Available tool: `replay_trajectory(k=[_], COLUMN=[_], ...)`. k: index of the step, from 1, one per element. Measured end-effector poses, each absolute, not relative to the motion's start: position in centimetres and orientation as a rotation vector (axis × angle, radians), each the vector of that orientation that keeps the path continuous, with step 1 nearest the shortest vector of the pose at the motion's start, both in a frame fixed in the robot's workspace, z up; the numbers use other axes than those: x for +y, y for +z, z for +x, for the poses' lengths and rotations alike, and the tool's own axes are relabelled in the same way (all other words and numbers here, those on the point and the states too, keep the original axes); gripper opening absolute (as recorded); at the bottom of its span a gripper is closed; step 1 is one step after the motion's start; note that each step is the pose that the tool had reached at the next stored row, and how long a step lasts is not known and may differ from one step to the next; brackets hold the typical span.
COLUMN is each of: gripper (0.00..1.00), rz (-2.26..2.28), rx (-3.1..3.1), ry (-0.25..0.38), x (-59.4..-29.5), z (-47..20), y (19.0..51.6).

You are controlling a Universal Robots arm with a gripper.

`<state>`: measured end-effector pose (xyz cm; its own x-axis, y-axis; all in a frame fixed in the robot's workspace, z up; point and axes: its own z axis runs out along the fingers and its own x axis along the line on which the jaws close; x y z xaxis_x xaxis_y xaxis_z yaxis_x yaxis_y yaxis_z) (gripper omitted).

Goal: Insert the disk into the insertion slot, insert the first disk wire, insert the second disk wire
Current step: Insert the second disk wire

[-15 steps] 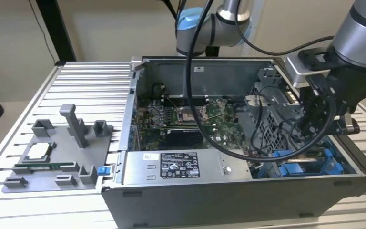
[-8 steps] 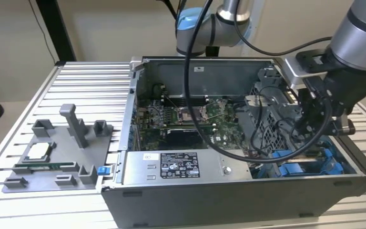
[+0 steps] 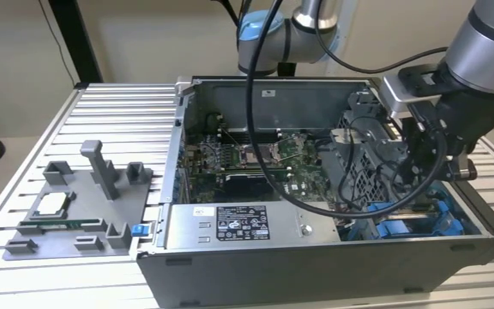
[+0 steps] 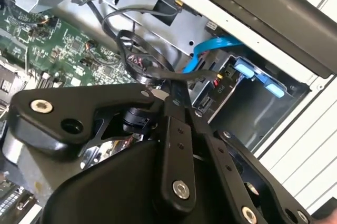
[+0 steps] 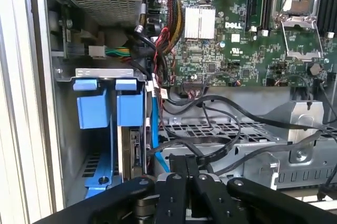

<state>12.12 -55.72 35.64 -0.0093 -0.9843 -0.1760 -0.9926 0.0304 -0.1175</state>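
Exterior view: a Universal Robots arm [image 3: 487, 58] reaches down into the right-hand end of an open desktop computer case [image 3: 316, 257] standing on a slatted aluminium table [image 3: 110, 122]. Its lower end is lost among black cables above the blue plastic of the insertion slot [image 3: 401, 215]. To the exterior view's left, right beside the case, a grey fixture [image 3: 75, 212] carries a processor chip [image 3: 48, 205] and a memory stick [image 3: 58, 224].

In the first wrist view the slot's grey metal frame [image 5: 100, 72] has two bright blue tabs [image 5: 92, 105] side by side at its mouth. The disk [image 5: 134, 150] sits inside the bay behind one of the tabs. It is seen edge-on, with only its dark connector end exposed. Its label face is hidden, and its long axis runs back into the bay, away from the camera. A blue data cable [image 5: 154, 129] hangs just beside that end. Whether it is plugged in cannot be told.

The gripper [image 5: 184, 165] hovers close to the bay, beside the green motherboard [image 5: 253, 39]. In both wrist views its jaws are drawn narrowly together. In the second wrist view the gripper [image 4: 171, 86] has loops of black wire [image 4: 131, 50] lying against its tips. The wrist housing hides whether any strand is pinched.
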Motion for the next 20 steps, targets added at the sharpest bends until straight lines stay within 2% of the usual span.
replay_trajectory(k=[1,2,9,15,20], gripper=[0.00,1.00,1.00,1.00,1.00], rz=[-2.051,-2.051,-2.050,-2.050,-2.058], rx=[2.093,2.093,2.092,2.092,2.099], ry=[0.059,0.060,0.062,0.063,0.049], x=[-55.8,-55.8,-56.4,-56.8,-58.0], z=[12.1,12.1,12.0,12.0,12.0], y=[35.9,36.2,37.0,39.5,39.3])
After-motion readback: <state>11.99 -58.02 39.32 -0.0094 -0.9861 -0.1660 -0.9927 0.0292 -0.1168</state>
